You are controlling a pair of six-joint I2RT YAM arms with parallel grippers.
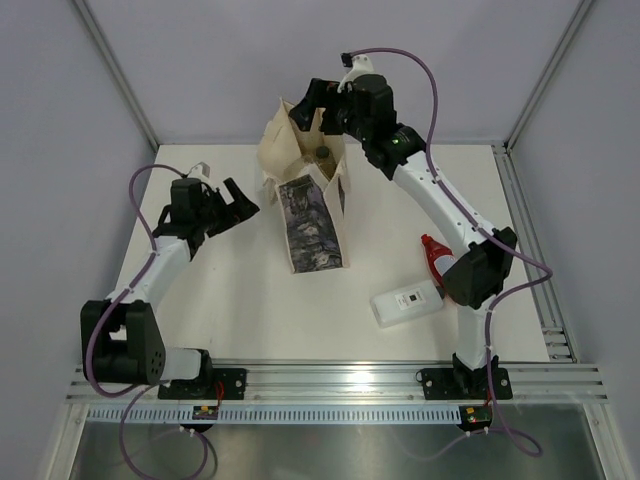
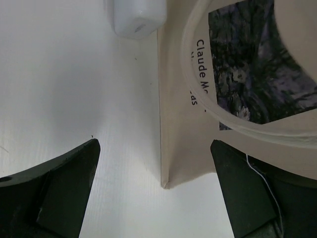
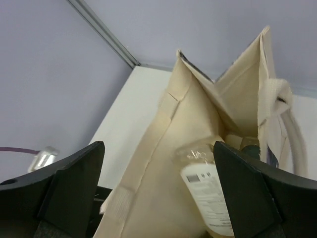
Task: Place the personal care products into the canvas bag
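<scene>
Our right pincer [image 1: 312, 105] hangs over the mouth of the bag [image 1: 315, 215] with its jaws wide apart and nothing clamped. Its wrist view shows a clear bottle [image 3: 210, 188] with a white label lying loose between the fingers, already inside the cloth walls. Deeper in we make out a dark cap [image 1: 323, 153], so we judge at least two products to be in; the bag hides whatever else it may hold. The bag stands upright toward the back of the table [image 1: 230, 310], mouth spread, its printed side facing the arms' bases. Our left pincer [image 1: 232, 215] hovers just left of the bag, also spread and empty, and looks past the bag's lower corner. Two products are left on the right half of the table: a white bottle [image 1: 405, 303] lying flat near the front, and a red bottle [image 1: 432, 250] just behind it, partly covered by the right arm's elbow. We therefore judge the job well along but not finished, with those two and a white bottle beside the bag left to carry over. The table is plain matte white, with a slotted metal rail [image 1: 340, 380] across its near edge where the arms are bolted. Pale grey-lilac walls [image 1: 200, 60] close it in, joined by slim metal posts [image 1: 115, 60].
</scene>
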